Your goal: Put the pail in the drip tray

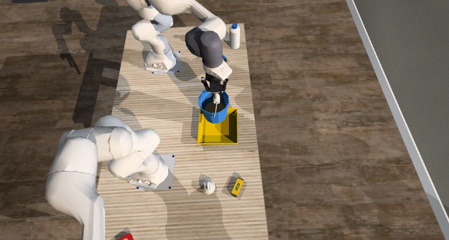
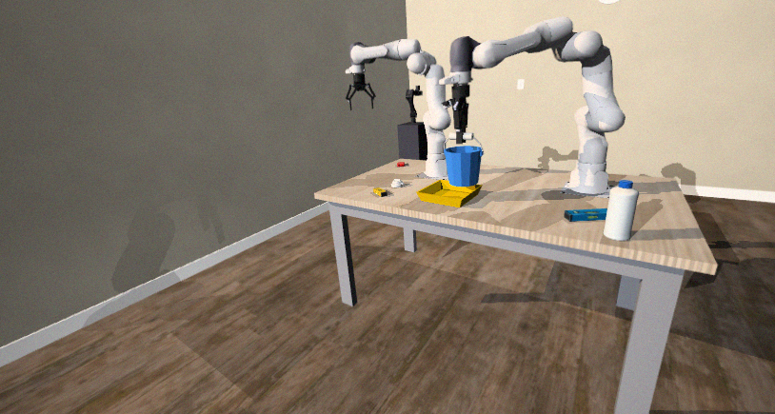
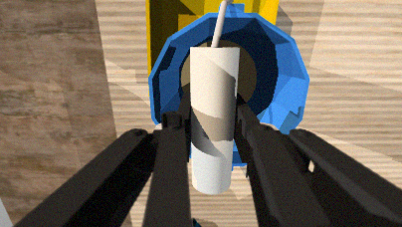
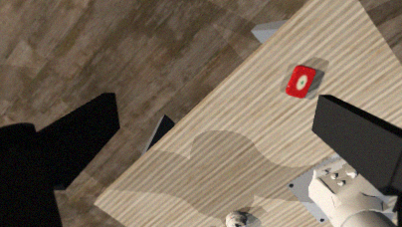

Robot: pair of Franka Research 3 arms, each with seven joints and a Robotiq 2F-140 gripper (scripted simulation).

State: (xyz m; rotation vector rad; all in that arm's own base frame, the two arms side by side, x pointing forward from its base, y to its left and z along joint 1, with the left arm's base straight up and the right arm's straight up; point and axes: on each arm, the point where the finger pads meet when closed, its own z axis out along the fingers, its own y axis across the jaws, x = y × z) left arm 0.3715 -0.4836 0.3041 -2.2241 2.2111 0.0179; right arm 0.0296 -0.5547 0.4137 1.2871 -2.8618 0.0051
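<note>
A blue pail [image 1: 220, 116] [image 2: 463, 167] [image 3: 295, 80] hangs upright by its white handle grip [image 1: 216, 98] [image 2: 469, 136] [image 3: 214, 75]. My left gripper [image 1: 215, 94] [image 2: 460, 136] [image 3: 210, 108] is shut on that grip, above the pail's opening. The yellow drip tray [image 1: 208, 139] [image 2: 444, 199] [image 3: 266, 6] stands on the table. In the top view the pail overlaps much of the tray's far half; its base is hidden in the left wrist view. The pail's height over the tray is hard to tell. My right gripper [image 2: 361, 108] [image 4: 215, 112] is open and empty, high up away from the tray.
A white bottle [image 1: 234, 37] [image 2: 621, 213] and a blue box [image 1: 224, 58] [image 2: 585, 214] stand behind the left gripper. A small white object [image 1: 208, 187] [image 2: 397, 183] and a small yellow box [image 1: 237, 187] [image 2: 380, 192] lie beyond the tray. A red item [image 2: 400, 164] [image 4: 301, 82] lies farther off.
</note>
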